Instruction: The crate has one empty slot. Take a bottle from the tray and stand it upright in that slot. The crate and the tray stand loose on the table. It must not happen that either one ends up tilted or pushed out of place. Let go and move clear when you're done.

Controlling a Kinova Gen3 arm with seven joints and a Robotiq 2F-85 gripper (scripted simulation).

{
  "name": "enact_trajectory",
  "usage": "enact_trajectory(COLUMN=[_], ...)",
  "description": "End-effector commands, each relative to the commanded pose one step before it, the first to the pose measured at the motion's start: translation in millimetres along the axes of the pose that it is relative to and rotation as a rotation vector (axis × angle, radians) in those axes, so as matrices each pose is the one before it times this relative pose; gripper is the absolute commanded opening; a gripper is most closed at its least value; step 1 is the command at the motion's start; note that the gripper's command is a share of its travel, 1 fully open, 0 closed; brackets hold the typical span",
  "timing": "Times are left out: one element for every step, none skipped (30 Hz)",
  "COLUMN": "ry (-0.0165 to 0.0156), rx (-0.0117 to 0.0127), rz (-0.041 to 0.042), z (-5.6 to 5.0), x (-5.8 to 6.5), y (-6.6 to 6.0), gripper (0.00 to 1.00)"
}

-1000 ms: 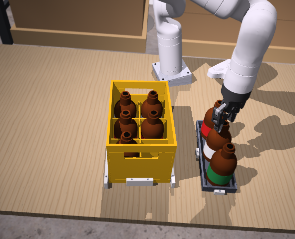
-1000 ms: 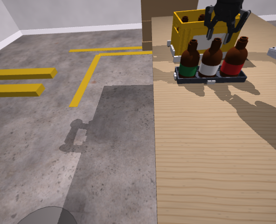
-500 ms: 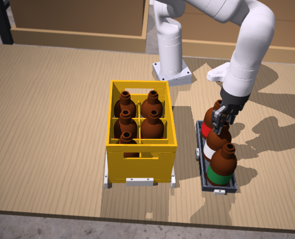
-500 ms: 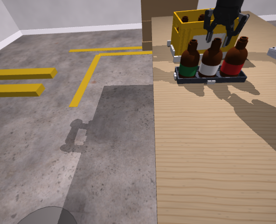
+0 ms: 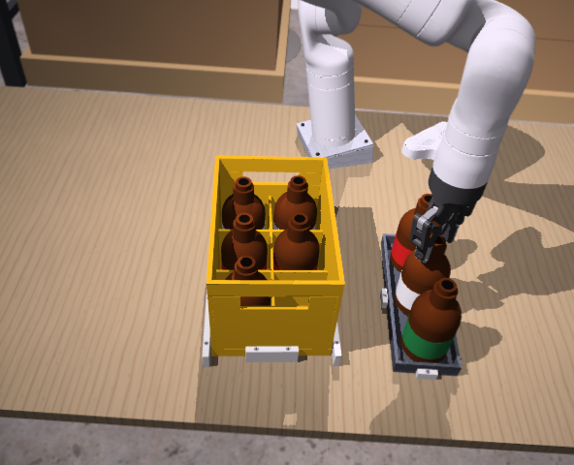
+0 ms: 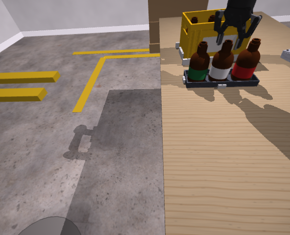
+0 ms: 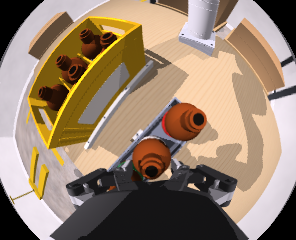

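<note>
From above, the gripper (image 5: 430, 240) hangs open over the white-labelled bottle (image 5: 417, 280), middle of three in the tray (image 5: 393, 320) at 3 o'clock from the crate (image 5: 274, 310) on the bench (image 5: 102, 250).

From the side, its fingers (image 6: 220, 39) straddle that bottle's neck (image 6: 227, 45) without touching.

At the wrist, the bottle's mouth (image 7: 151, 156) sits at 12 o'clock, between the open fingers.

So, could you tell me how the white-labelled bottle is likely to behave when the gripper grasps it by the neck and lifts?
The white-labelled bottle looks rigid, so it should not flex. Its neck is narrow and smooth between the open gripper fingers, so it may slip or swing, the wide body hanging below. It stands close between the green-labelled bottle and red-labelled bottle, so a tilted lift could nudge them.
</note>
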State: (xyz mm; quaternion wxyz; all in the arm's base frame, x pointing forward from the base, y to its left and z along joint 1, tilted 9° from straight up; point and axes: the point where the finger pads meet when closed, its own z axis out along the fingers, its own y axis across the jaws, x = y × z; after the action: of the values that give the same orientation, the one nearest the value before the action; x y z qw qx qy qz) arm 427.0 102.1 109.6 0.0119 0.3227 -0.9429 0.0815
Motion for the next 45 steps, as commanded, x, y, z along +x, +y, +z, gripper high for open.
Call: enact_trajectory(ry=[-0.00143,0.0,0.0,0.0,0.0,0.0,0.0,0.0,0.0,0.0,0.0,0.0,0.0,0.0,0.0,0.0,0.0,0.0,0.0,0.0,0.0,0.0,0.0,0.0,0.0,0.0,0.0,0.0,0.0,0.0,0.0,0.0,0.0,0.0,0.0,0.0,0.0,0.0,0.0,0.0,0.0,0.0,0.0,0.0,0.0], rx=[0.00085,0.0,0.0,0.0,0.0,0.0,0.0,0.0,0.0,0.0,0.0,0.0,0.0,0.0,0.0,0.0,0.0,0.0,0.0,0.0,0.0,0.0,0.0,0.0,0.0,0.0,0.0,0.0,0.0,0.0,0.0,0.0,0.0,0.0,0.0,0.0,0.0,0.0,0.0,0.0,0.0,0.0,0.0,0.0,0.0], rz=[-0.00008,0.0,0.0,0.0,0.0,0.0,0.0,0.0,0.0,0.0,0.0,0.0,0.0,0.0,0.0,0.0,0.0,0.0,0.0,0.0,0.0,0.0,0.0,0.0,0.0,0.0,0.0,0.0,0.0,0.0,0.0,0.0,0.0,0.0,0.0,0.0,0.0,0.0,0.0,0.0,0.0,0.0,0.0,0.0,0.0], z=[-0.68,0.0,0.0,0.0,0.0,0.0,0.0,0.0,0.0,0.0,0.0,0.0,0.0,0.0,0.0,0.0,0.0,0.0,0.0,0.0,0.0,0.0,0.0,0.0,0.0,0.0,0.0,0.0,0.0,0.0,0.0,0.0,0.0,0.0,0.0,0.0,0.0,0.0,0.0,0.0,0.0,0.0,0.0,0.0,0.0], x=[-0.39,0.0,0.0,0.0,0.0,0.0,0.0,0.0,0.0,0.0,0.0,0.0,0.0,0.0,0.0,0.0,0.0,0.0,0.0,0.0,0.0,0.0,0.0,0.0,0.0,0.0,0.0,0.0,0.0,0.0,0.0,0.0,0.0,0.0,0.0,0.0,0.0,0.0,0.0,0.0,0.0,0.0,0.0,0.0,0.0], y=[-0.06,0.0,0.0,0.0,0.0,0.0,0.0,0.0,0.0,0.0,0.0,0.0,0.0,0.0,0.0,0.0,0.0,0.0,0.0,0.0,0.0,0.0,0.0,0.0,0.0,0.0,0.0,0.0,0.0,0.0,0.0,0.0,0.0,0.0,0.0,0.0,0.0,0.0,0.0,0.0,0.0,0.0,0.0,0.0,0.0], gripper=[0.64,0.64,0.64,0.64,0.64,0.64,0.64,0.64,0.64,0.64,0.64,0.64,0.64,0.64,0.64,0.64,0.64,0.64,0.64,0.64,0.64,0.64,0.64,0.64,0.64,0.64,0.0,0.0,0.0,0.0,0.0,0.0,0.0,0.0,0.0,0.0,0.0,0.0,0.0,0.0,0.0,0.0,0.0,0.0,0.0])
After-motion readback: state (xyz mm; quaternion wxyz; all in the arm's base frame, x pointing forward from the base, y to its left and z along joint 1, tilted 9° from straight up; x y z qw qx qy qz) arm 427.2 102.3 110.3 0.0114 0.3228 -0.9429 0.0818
